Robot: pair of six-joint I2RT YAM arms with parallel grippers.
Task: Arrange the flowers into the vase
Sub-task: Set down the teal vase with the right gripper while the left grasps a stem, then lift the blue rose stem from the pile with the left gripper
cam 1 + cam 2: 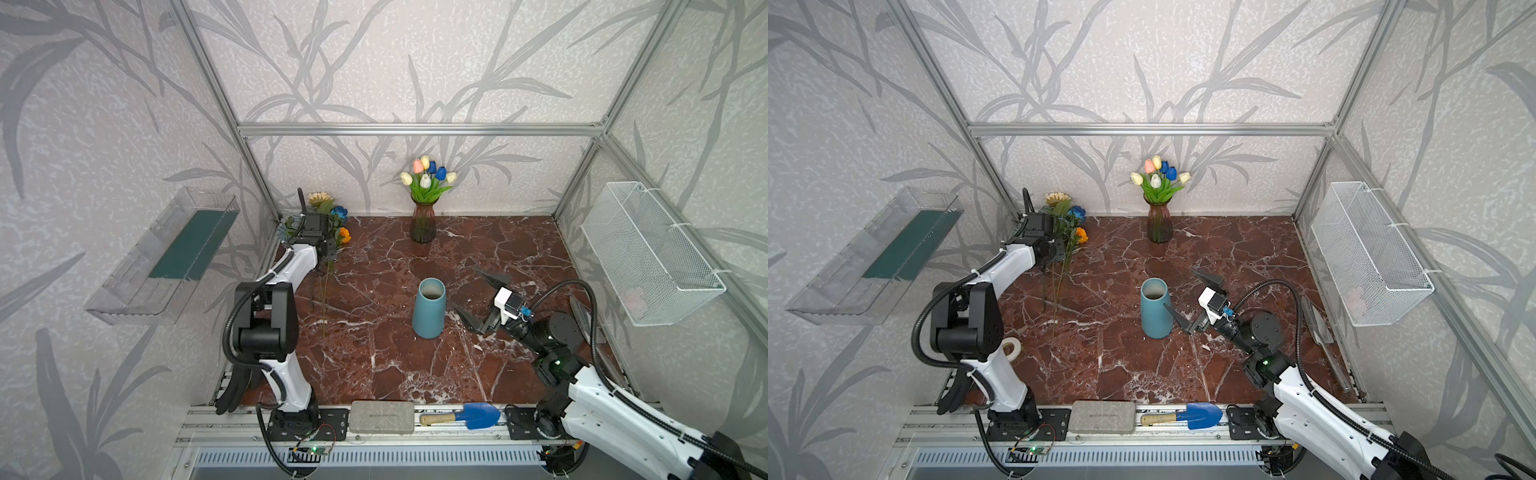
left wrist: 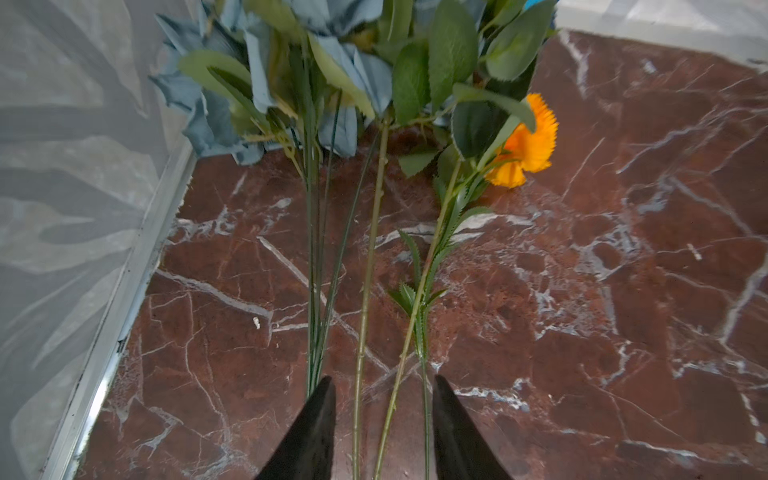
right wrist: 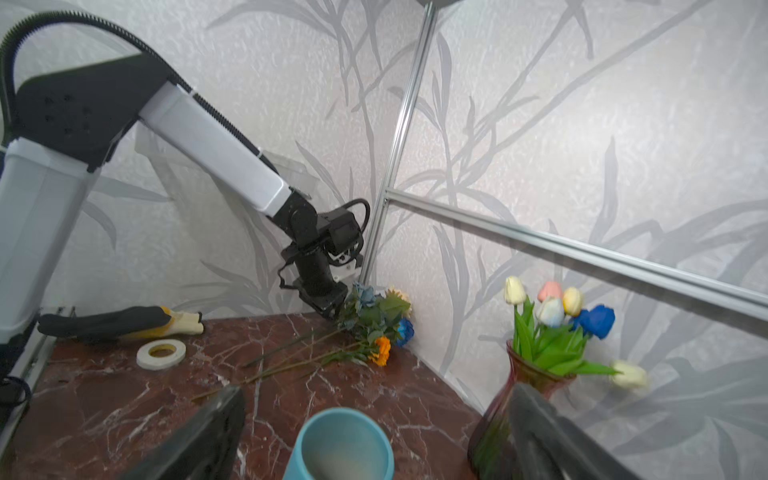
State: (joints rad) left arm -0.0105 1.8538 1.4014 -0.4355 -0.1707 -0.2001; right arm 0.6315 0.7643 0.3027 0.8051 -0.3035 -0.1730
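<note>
The loose flowers (image 1: 332,220) lie in the back left corner: an orange bloom (image 2: 525,141), dusty-blue roses (image 2: 208,95), a deep-blue rose (image 1: 1077,212) and a cream daisy (image 1: 1057,198). My left gripper (image 2: 384,382) hovers low over their stems (image 2: 365,291). Its jaws stand apart, with several thin stems between them and gaps on both sides. The blue vase (image 1: 430,307) stands upright and empty mid-table. My right gripper (image 1: 1183,291) is wide open just right of it, holding nothing. Tulips (image 1: 428,174) fill a reddish glass vase (image 1: 423,222) at the back wall.
A tape roll (image 3: 161,353) and a glove (image 3: 120,322) lie at the left edge. On the front rail sit a grey block (image 1: 381,417) and a blue trowel (image 1: 469,415). A wire basket (image 1: 648,253) hangs on the right wall and a clear shelf (image 1: 166,257) on the left.
</note>
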